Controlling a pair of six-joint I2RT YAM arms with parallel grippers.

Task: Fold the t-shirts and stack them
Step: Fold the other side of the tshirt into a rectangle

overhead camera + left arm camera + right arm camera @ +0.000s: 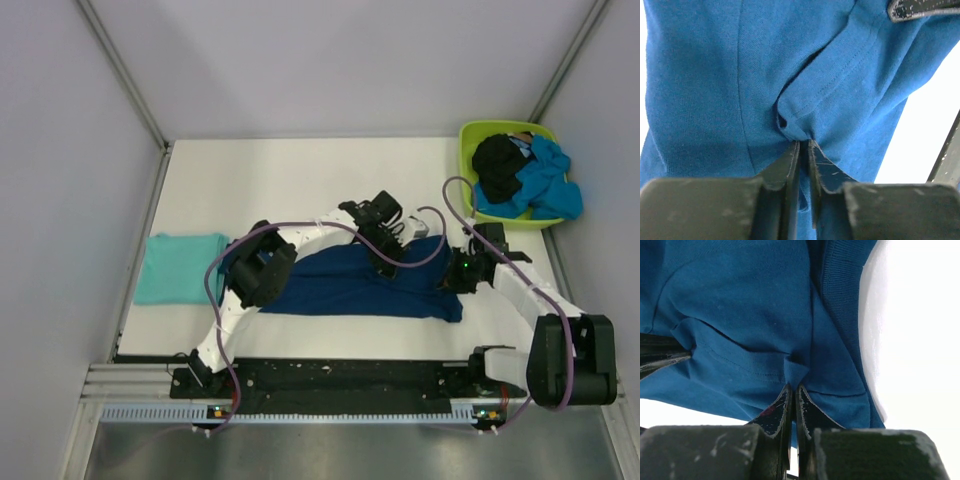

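Left end effector [802, 143] and right end effector [792, 386] each clamp tight on the navy t-shirt [340, 290].

Overhead, the top camera looks down from behind the near edge, wide, taking in the whole flat white worktop [300, 180]. The left wrist camera peers along its black two-finger left gripper [803, 147], very close on the dark blue soft cloth t-shirt [715, 75]. The right wrist camera sits just as close behind the black two-finger right gripper [793, 390]. All three views share that t-shirt.
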